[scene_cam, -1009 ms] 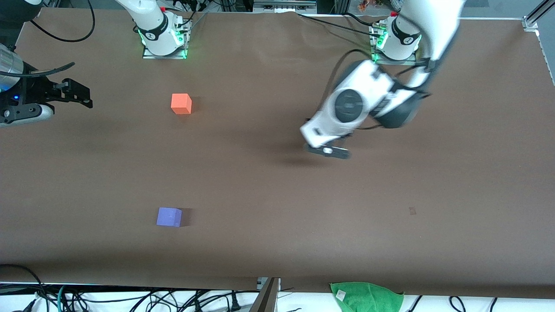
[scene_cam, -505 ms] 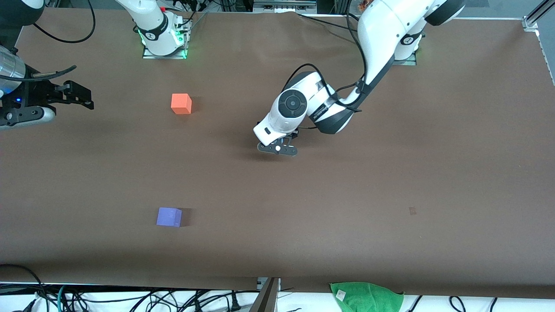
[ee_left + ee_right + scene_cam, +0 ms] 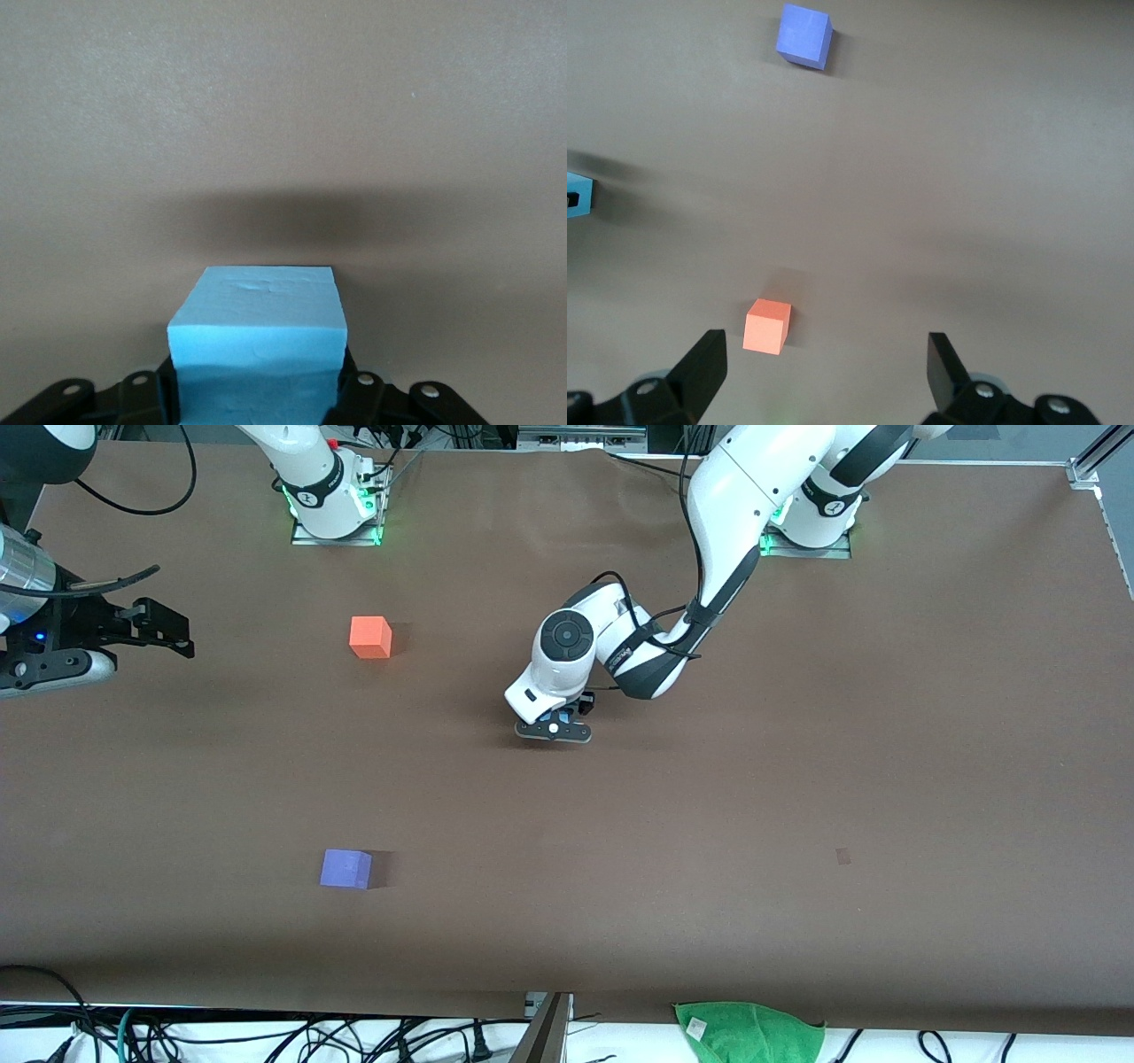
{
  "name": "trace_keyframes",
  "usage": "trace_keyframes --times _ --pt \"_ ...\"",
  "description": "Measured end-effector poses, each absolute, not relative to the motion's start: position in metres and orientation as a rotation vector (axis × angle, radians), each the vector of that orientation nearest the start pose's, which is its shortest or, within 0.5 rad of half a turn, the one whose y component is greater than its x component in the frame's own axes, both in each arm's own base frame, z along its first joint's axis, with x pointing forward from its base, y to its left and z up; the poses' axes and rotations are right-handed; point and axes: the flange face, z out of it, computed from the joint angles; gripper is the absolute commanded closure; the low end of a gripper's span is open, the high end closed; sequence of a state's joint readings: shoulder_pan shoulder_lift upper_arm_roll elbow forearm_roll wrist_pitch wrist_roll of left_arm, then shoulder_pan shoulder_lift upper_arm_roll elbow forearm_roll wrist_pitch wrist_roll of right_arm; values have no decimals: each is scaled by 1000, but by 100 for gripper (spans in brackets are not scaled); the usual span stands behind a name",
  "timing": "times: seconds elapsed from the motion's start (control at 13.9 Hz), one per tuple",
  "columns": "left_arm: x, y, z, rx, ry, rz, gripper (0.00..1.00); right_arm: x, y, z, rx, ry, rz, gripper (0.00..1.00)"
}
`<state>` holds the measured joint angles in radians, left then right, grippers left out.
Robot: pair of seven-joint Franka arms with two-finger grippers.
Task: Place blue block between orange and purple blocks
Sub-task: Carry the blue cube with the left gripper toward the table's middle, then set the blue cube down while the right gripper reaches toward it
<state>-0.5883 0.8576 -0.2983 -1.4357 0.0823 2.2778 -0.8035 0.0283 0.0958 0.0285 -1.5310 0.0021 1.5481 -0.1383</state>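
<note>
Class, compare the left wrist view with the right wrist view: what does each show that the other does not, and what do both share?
Only the left wrist view shows the left pincer shut on the blue block, seen close up. Only the right wrist view shows the orange block, the purple block and the open right pincer, which waits. Both show the brown table and the blue block.

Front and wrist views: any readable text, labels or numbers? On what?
None readable.
Green cloth: small white tag, too small to read.
Blue block, orange block, purple block: plain faces.
Left tool, right tool: no markings legible.
</note>
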Motion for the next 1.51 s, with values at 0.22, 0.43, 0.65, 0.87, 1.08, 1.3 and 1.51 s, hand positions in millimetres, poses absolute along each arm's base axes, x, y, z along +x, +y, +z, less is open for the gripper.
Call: trace_keyframes --times 0.22,0.43,0.65,0.87,1.08,1.3,1.51 --pt "492 -534 196 -3258 22 173 0 582 34 580 -3114 -308 142 0" --pt "499 -532 202 -3265 -4 158 0 586 34 570 -3111 -308 171 0" --pt "509 -529 236 -3255 -8 146 0 589 34 561 -3109 -307 196 0" --pt "523 -504 306 -3203 30 152 0 591 34 554 -3106 -309 218 0" --pt "543 -456 374 -3157 67 154 0 591 34 552 -3105 -309 227 0" --pt "572 -397 416 -3144 94 139 0 591 35 549 -3102 -311 253 0" --pt "600 -341 437 -3147 114 120 0 590 50 547 -3099 -344 261 0"
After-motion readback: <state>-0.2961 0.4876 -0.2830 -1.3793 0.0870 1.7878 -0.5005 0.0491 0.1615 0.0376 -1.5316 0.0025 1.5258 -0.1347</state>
